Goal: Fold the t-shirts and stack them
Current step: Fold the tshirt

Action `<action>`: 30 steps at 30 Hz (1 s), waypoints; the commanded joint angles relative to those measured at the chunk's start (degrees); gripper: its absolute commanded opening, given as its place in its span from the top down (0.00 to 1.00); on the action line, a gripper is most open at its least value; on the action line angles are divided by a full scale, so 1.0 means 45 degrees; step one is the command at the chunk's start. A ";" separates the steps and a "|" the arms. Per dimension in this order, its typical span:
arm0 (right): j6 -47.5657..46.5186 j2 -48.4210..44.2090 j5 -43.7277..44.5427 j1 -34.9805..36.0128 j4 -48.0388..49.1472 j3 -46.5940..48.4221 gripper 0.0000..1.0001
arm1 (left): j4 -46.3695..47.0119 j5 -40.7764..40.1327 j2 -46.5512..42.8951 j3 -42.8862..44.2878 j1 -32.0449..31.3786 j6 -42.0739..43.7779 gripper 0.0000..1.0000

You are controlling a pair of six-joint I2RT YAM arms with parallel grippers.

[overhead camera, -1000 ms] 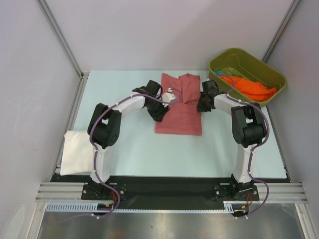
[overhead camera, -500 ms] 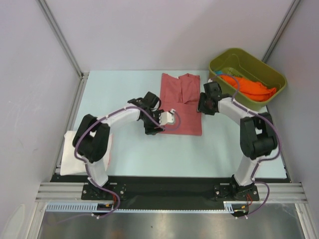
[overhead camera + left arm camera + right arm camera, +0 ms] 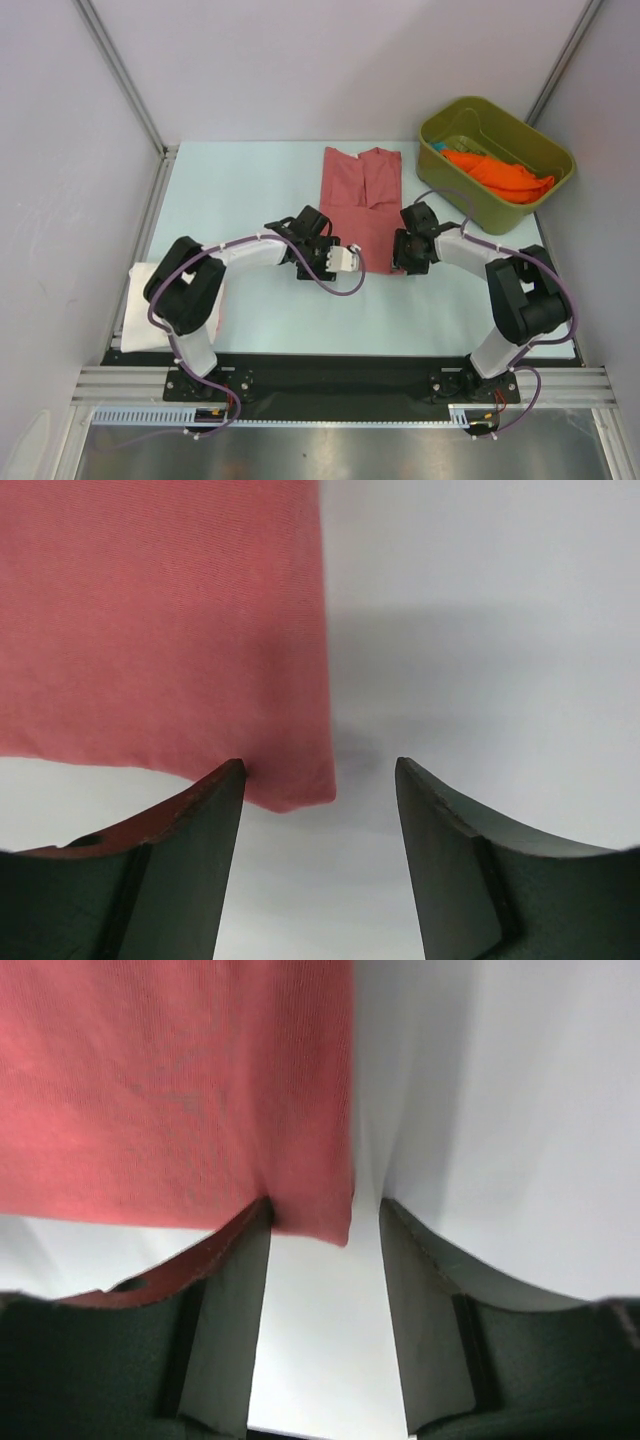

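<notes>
The salmon-red t-shirt point(image 3: 365, 200) lies flat on the table as a long narrow strip. My left gripper point(image 3: 322, 258) is at its near left corner. In the left wrist view the gripper point(image 3: 320, 765) is open and the shirt's corner point(image 3: 290, 780) lies between the fingers point(image 3: 190, 860). My right gripper point(image 3: 405, 255) is at the near right corner. It is also open point(image 3: 325, 1205), with the cloth corner point(image 3: 320, 1215) between its fingers point(image 3: 225, 1300). A white t-shirt point(image 3: 150, 300) lies folded at the left. An orange t-shirt point(image 3: 500, 175) and a bit of teal cloth point(image 3: 441, 150) are in the bin.
The olive-green bin point(image 3: 545, 150) stands at the back right corner. Grey walls close in the table point(image 3: 250, 180) at the back and both sides. The left arm's elbow point(image 3: 190, 280) overlaps the white shirt.
Both grippers have moved toward the near edge along the shirt's sides, from its middle to its near corners. The shirt has not moved.
</notes>
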 commanded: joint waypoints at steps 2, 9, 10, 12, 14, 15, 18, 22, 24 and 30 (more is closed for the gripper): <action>0.0298 -0.0218 -0.0070 -0.0112 0.0207 -0.0602 0.54 | 0.1313 -0.0270 0.0112 -0.0560 -0.0190 -0.0290 0.36; 0.0357 0.0017 -0.0929 -0.0542 0.0814 -0.0681 0.96 | 0.1785 -0.0466 0.0230 -0.0640 -0.0229 -0.0542 1.00; 0.0337 -0.0178 -0.0949 -0.0562 0.0756 -0.0681 1.00 | 0.1417 -0.0447 0.0210 -0.0601 -0.0229 -0.0582 1.00; 0.0240 -0.0471 -0.1007 -0.0543 0.0484 -0.0701 1.00 | 0.0850 -0.0271 0.0093 -0.0328 -0.0229 -0.0758 1.00; 0.0201 -0.0959 -0.1066 -0.0523 0.0132 -0.0682 1.00 | -0.0146 0.0001 -0.0063 -0.0192 -0.0210 -0.1031 1.00; 0.0220 -0.1135 -0.1163 -0.0504 -0.0295 -0.0720 1.00 | -0.0439 0.0080 -0.0354 -0.0210 -0.0210 -0.1109 1.00; 0.0317 -0.2130 -0.1338 0.0021 -0.1368 -0.0934 1.00 | -0.1494 0.0431 -0.1134 -0.0347 -0.0210 -0.1519 1.00; 0.0765 -0.3478 -0.1632 0.0979 -0.3400 -0.1130 1.00 | -0.3753 0.0998 -0.2210 -0.0211 -0.0229 -0.2475 1.00; 0.1058 -0.4393 -0.1962 0.1737 -0.4744 -0.1111 1.00 | -0.4657 0.1484 -0.2968 -0.0132 -0.0229 -0.2906 1.00; 0.2563 -0.5940 -0.3757 0.3188 -0.8105 -0.0137 1.00 | -0.8797 0.3398 -0.4671 0.0569 -0.0288 -0.2809 1.00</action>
